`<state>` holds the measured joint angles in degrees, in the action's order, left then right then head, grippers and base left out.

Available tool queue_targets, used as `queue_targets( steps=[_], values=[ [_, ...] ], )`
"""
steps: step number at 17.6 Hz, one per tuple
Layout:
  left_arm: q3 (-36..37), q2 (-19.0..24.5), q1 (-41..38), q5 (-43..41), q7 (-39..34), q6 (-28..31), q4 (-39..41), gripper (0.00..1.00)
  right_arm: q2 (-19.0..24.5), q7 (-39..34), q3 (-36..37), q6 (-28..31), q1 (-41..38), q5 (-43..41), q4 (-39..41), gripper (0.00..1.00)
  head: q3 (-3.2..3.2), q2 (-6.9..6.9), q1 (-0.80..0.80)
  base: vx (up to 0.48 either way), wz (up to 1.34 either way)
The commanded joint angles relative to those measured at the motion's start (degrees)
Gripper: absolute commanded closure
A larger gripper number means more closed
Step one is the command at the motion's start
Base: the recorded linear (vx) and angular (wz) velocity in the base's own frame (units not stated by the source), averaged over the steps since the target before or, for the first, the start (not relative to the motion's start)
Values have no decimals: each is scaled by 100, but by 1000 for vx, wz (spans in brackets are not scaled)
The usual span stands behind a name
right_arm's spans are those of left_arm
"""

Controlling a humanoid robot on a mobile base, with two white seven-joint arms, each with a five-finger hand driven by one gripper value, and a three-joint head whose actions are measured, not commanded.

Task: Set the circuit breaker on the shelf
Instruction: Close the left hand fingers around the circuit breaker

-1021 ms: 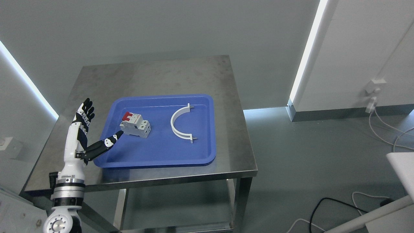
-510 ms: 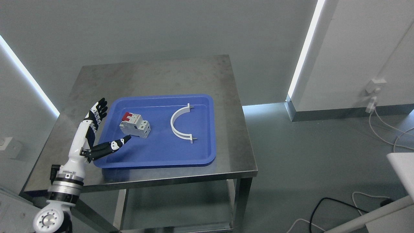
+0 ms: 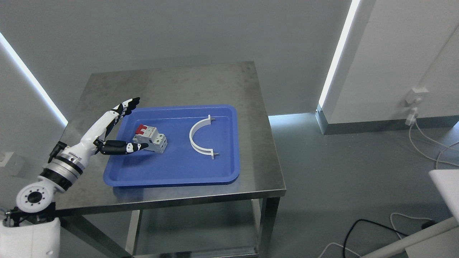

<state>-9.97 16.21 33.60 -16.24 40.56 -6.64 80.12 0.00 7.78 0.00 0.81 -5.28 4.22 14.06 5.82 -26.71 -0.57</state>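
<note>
A grey circuit breaker (image 3: 150, 139) with red switches lies in the left part of a blue tray (image 3: 172, 172) on a steel table. My left hand (image 3: 134, 125) is open, reaching in from the lower left over the tray's left edge. Its thumb lies in front of the breaker's near left side and its fingers (image 3: 125, 105) stretch out behind and left of it. The breaker sits between thumb and fingers, not grasped. My right arm is out of view.
A white half-ring clamp (image 3: 199, 138) lies in the tray to the right of the breaker. The steel table (image 3: 179, 82) has a lower shelf (image 3: 193, 229) beneath it. Cables (image 3: 373, 229) lie on the floor at the right.
My left arm has swung to the right over the tray. The hand has turned from upright to reaching around the breaker. The breaker and clamp have not moved.
</note>
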Motion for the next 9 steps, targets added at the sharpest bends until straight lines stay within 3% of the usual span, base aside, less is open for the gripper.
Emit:
queue_targets(
  steps=[1,7,9],
  values=[
    [628,637,604,-846,215,4,-1165,6,-100,4,-114,367,0,0,0,0,0,0,0,0,0],
    [742,479,727,-864,382,13,-1630,20,-100,4,-114,367,0,0,0,0,0,0,0,0,0],
    [734,409,832,-864,417,13,-1736,31,-100,4,-114,367,0,0,0,0,0,0,0,0,0]
  ],
)
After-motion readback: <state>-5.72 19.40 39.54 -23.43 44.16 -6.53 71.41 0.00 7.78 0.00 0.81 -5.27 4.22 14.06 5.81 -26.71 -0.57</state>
